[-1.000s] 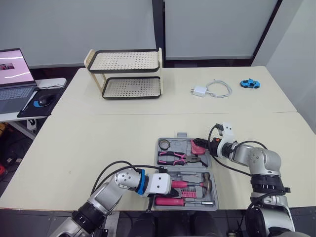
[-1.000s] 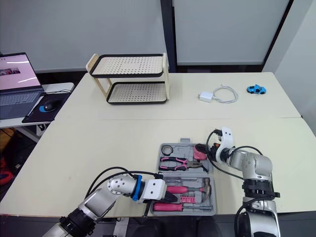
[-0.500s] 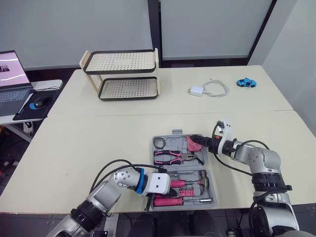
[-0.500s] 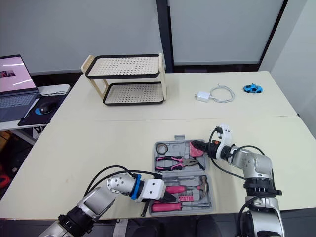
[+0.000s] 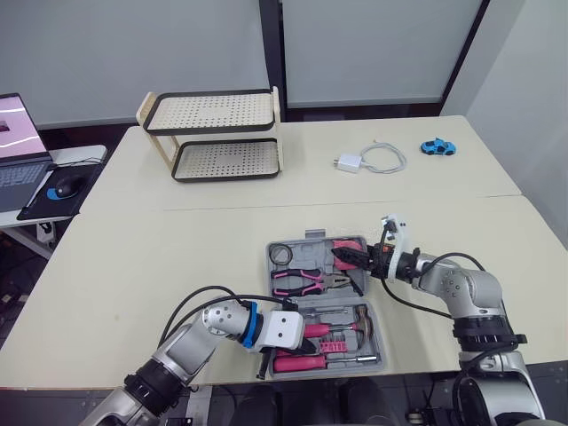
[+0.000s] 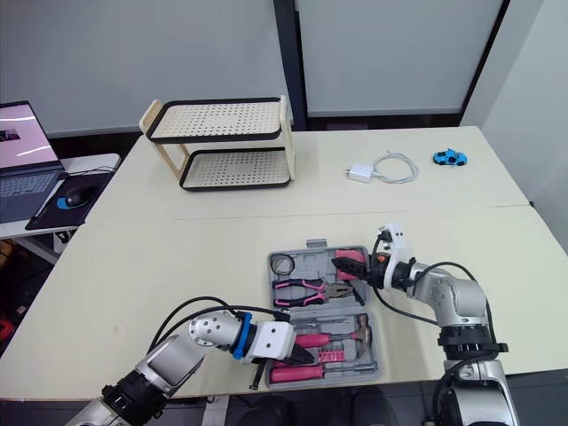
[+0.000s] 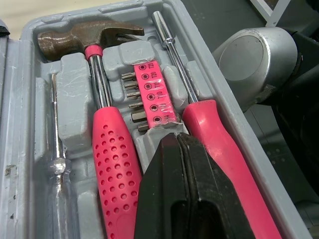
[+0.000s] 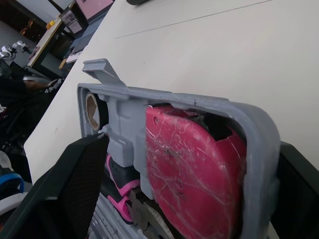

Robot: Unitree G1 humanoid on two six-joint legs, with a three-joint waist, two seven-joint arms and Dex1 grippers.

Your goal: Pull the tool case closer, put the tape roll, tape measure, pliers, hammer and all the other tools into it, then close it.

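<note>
Near the front edge of the pale bench (image 5: 177,248) we see a grey tool case (image 5: 311,241) lying open, its two halves side by side, one nearer the robot and one farther. The far half holds a tape roll (image 5: 282,256) in its left corner, pink-handled pliers (image 5: 306,282) along its near side, and a scuffed pink tape measure (image 8: 194,169) in its right corner. The near half holds a hammer (image 7: 102,109) with a pink grip, a strip of screwdriver bits (image 7: 149,94) and a long pink-handled screwdriver (image 7: 199,114), each lying in its own moulded slot. Our left end effector (image 7: 177,142) is clenched, its two black fingers pressed together with nothing between them, and it sits low over the near half, between the hammer's grip and the screwdriver's grip. Our right end effector (image 6: 351,264) is released, its fingers spread wide on either side of the far half's right end, where the tape measure lies; we cannot tell whether they touch the case. Well beyond the case stand a two-tier rack (image 5: 213,133), a white charger with its coiled cable (image 5: 373,160) and a small blue toy car (image 5: 435,147).
</note>
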